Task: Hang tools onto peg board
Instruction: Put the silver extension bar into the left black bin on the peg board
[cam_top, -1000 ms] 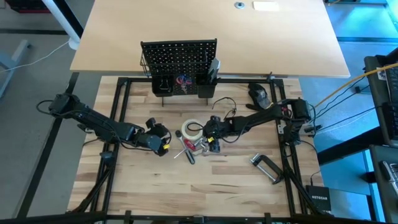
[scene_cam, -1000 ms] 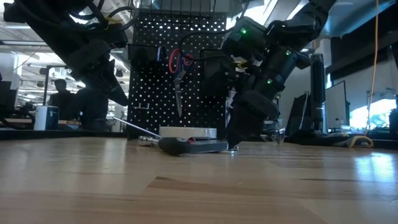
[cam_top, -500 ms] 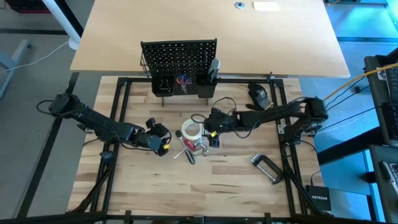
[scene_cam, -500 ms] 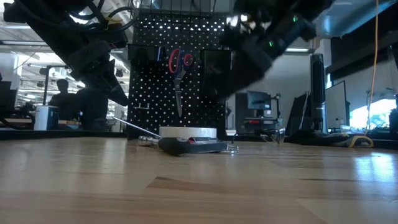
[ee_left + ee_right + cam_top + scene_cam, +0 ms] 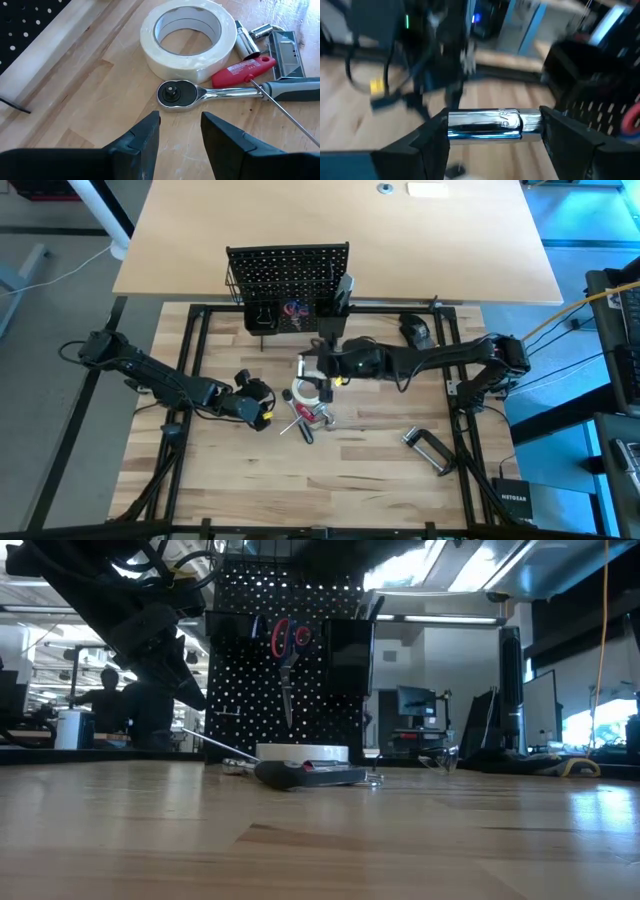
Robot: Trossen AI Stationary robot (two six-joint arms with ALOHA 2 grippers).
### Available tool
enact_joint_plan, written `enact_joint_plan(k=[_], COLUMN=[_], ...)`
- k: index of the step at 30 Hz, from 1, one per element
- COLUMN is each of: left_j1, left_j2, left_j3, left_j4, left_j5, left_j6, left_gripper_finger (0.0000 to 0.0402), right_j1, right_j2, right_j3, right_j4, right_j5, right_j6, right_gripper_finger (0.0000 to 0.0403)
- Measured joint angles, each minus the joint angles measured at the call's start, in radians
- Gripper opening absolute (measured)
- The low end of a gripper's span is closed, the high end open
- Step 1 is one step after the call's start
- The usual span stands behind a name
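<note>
Two grippers, one board, one pile of tools logged on the bench.

1. Peg board: stood upright at 12 o'clock of the bench, cups and basket facing the arms. Red scissors already hung on it.
2. Right gripper: raised over the pile, at 6 o'clock of the board, clamped on a short chrome bar. The bar lay crosswise between the fingers, gripped at both ends. I judged that grip kept it level for the carry to the board.
3. Left gripper: parked low at 9 o'clock of the pile, fingers a narrow gap apart and empty. I took it to be waiting clear of the right arm's path.
4. Pile, mid-bench: white tape roll flat on the wood, ratchet touching its near edge, red-handled screwdriver lying across the ratchet handle.
5. Clamp: alone at 4 o'clock, well apart from the pile, untouched.

Changes against a second earlier: the right gripper had been down among the pile at its 3 o'clock side. It had since lifted out of the table-level camera's sight and swung toward 12 o'clock. Left arm, tape roll, ratchet and clamp lay as before.
</note>
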Motion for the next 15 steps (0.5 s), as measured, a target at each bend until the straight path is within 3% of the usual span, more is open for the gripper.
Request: enact_joint_plan(k=[9,15], left_j1=[0.000,0.000], left_j2=[0.000,0.000], left_j3=[0.000,0.000], left_j4=[0.001,0.005], left_j5=[-0.001,-0.001], left_j6=[0.000,0.005], left_gripper_finger=[0.0135,0.0135], right_j1=[-0.001,-0.009], right_j2=[0.045,0.168], right_j3=[0.024,0.154], right_j4=[0.298,0.307], right_j5=[0.036,0.090], right_j6=[-0.048,-0.093], right_gripper_finger=[0.0271,0.0273])
